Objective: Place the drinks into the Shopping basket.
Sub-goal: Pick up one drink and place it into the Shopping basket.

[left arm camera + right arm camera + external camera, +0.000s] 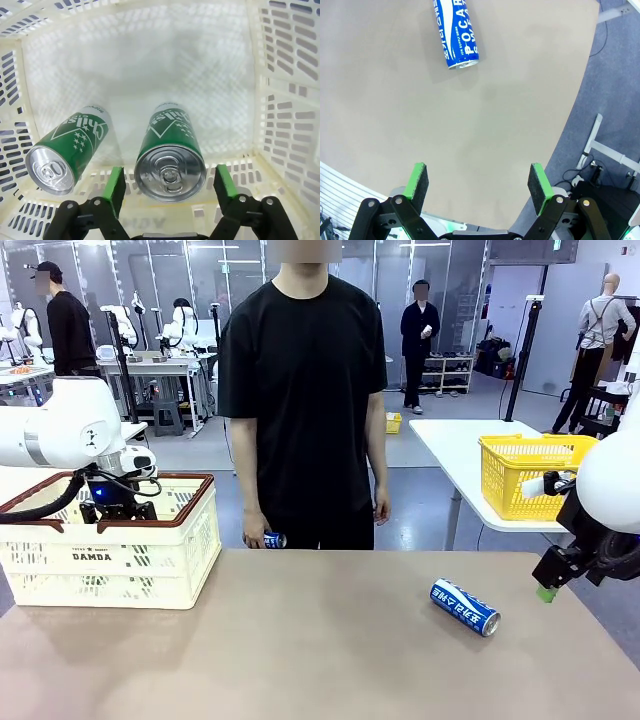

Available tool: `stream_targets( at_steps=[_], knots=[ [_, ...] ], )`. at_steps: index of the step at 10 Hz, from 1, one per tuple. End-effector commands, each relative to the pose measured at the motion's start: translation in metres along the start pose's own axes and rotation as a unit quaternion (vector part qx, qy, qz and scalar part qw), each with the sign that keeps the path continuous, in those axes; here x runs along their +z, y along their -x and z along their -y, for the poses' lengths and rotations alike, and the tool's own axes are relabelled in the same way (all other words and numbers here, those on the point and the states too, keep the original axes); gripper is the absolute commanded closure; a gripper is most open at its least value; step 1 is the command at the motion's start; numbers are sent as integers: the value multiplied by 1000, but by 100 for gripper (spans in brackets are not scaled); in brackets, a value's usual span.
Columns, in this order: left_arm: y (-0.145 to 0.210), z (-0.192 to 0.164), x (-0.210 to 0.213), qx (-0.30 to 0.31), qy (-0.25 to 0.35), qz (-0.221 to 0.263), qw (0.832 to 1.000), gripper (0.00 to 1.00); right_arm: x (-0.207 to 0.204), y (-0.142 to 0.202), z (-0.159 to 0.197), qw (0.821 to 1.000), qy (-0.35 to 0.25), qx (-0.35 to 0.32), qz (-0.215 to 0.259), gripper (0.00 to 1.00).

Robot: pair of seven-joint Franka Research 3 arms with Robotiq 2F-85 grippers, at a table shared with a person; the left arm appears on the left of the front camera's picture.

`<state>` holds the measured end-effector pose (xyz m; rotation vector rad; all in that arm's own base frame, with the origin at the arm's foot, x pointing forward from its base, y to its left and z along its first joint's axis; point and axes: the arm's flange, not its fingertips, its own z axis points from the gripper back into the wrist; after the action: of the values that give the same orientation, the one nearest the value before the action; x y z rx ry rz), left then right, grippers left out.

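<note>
Left gripper (170, 171): jaws spread inside basket (290, 100), straddling green can (170, 145) without contact; second green can (67, 150) at 9 o'clock. Right gripper (479, 182): jaws spread, empty, over table (470, 125); blue can (455, 32) lying at 12 o'clock.

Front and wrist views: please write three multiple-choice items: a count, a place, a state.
1. How many green cans are inside the Shopping basket? A one; B three; C two.
2. Where does the blue can lie? A in the basket; B on the table; C on the floor.
3. How is the right pincer? A open, empty; B shut on a can; C shut, empty.
C: two silver tops show. B: it lies sideways on the tabletop. A: pads apart, nothing between.
</note>
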<state>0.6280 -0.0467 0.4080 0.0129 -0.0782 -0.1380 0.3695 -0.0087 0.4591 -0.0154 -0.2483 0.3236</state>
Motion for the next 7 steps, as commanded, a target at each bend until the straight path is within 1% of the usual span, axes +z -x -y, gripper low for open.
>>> stream_targets(
  at_steps=[1, 2, 3, 7],
  knots=[
    [0, -1, 0, 0, -3, -1, 1000, 10, 1, 1, 2, 1000, -1, 7, -1, 0],
    [0, 0, 0, 0, 0, 0, 1000, 10, 1, 1, 2, 1000, -1, 7, -1, 0],
    [0, 1, 12, -23, -5, 12, 1000, 10, 1, 1, 2, 1000, -1, 7, -1, 0],
    [20, 2, 70, -52, -39, 53, 996, 10, 1, 1, 2, 1000, -1, 7, -1, 0]
  ],
)
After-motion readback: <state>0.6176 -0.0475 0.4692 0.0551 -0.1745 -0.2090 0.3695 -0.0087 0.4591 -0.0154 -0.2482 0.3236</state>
